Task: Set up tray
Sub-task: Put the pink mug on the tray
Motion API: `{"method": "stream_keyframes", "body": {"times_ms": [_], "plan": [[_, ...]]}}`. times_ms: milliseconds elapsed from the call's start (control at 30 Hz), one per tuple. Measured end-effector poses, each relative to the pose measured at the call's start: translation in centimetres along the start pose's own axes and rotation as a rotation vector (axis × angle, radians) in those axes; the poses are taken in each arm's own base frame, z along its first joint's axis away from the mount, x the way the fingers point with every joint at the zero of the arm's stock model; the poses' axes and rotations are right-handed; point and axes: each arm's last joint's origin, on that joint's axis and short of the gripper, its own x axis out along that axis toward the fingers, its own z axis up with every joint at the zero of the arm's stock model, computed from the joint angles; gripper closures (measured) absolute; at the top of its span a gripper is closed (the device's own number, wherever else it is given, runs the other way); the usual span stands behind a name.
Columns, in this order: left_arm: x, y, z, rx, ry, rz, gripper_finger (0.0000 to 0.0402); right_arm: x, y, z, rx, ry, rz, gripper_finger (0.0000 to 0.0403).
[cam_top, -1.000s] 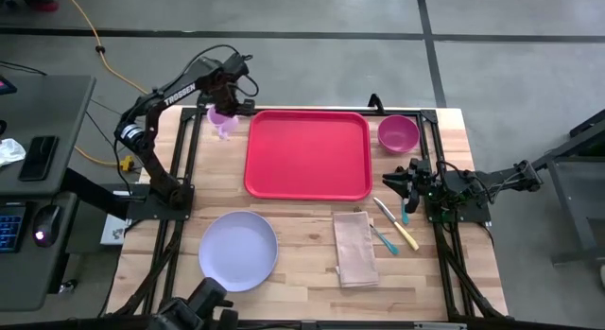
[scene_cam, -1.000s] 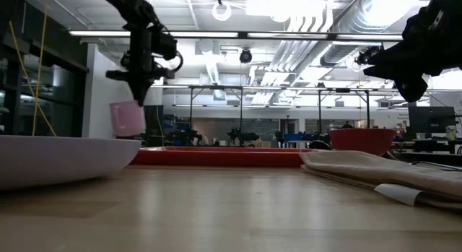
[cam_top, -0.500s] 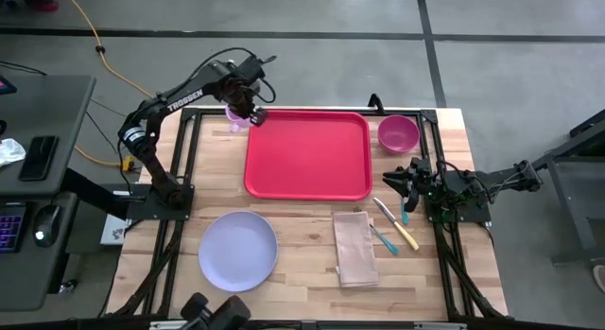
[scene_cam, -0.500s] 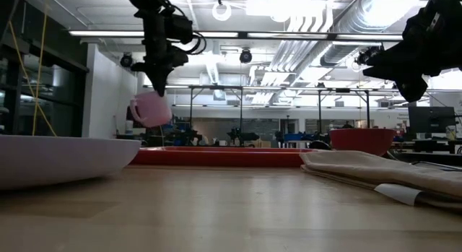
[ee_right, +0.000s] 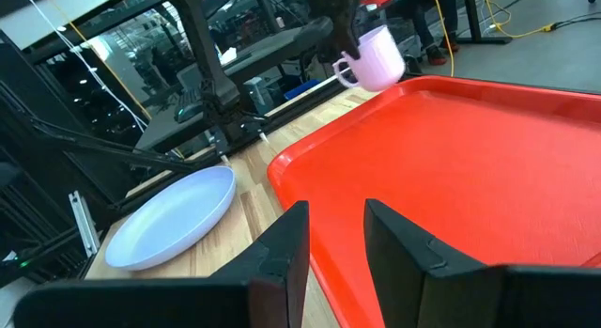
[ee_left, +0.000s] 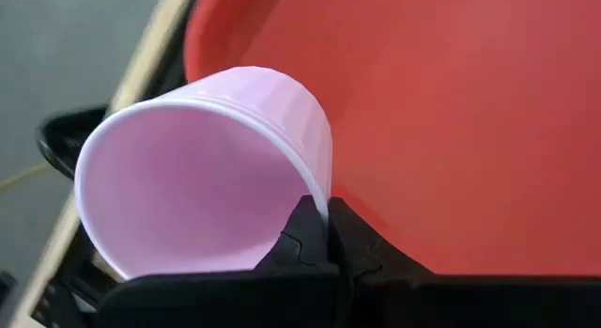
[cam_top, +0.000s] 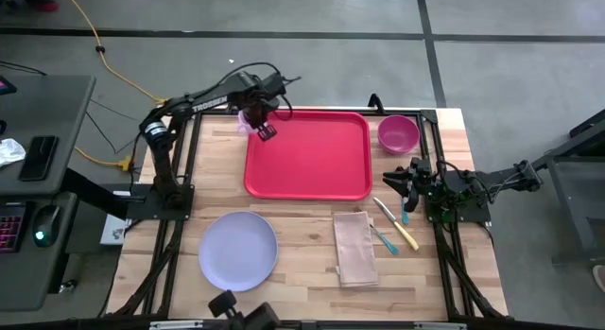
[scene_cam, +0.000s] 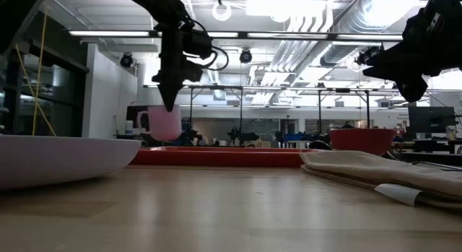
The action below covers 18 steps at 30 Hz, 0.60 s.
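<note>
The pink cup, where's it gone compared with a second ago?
The left gripper, shut on the pink cup, carried it from beside the tray's far left corner to above the tray, just inside that corner. The right gripper, plate, napkin, bowl and cutlery stayed put.

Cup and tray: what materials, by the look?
Cup: likely thin plastic, pale pink; light glows through its wall, thin rolled rim. Tray: red, probably moulded plastic, semi-gloss; soft sheen, rounded corners, low raised rim. Neither is certain from looks alone.
</note>
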Motion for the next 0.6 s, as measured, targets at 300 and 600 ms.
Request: {"method": "stream_keyframes", "body": {"times_ms": [300, 600], "plan": [[-0.2, -0.1, 2.8, 0.072, 0.019, 0.028, 0.0389, 0.0, 0.0, 0.0, 0.002, -0.003, 0.001, 0.0320], [0.1, -0.1, 3.3, 0.113, 0.039, 0.033, 0.0389, 0.0, 0.0, 0.0, 0.010, -0.004, 0.002, 0.0320]]}}
